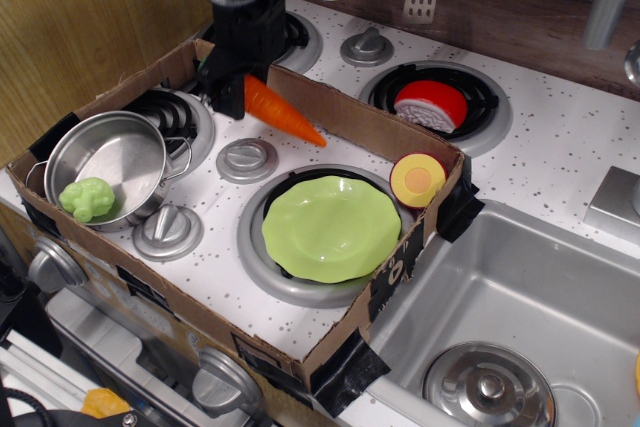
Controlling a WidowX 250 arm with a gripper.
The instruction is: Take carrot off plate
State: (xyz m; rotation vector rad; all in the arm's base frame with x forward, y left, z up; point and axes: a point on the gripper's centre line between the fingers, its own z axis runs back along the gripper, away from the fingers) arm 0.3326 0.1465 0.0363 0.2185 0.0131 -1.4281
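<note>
The orange carrot (283,113) is held at its stem end by my black gripper (232,90), which is shut on it. The carrot slants down to the right, above the stovetop near the back wall of the cardboard box, apart from the plate. Its green stem is hidden by the fingers. The lime-green plate (331,226) lies empty on the front middle burner, below and to the right of the carrot.
A cardboard box wall (372,127) surrounds the stovetop. A steel pot (110,161) with a green toy inside stands at left. A yellow-and-red halved fruit (418,179) sits right of the plate. A grey knob (247,159) lies under the carrot. A sink (520,317) is at right.
</note>
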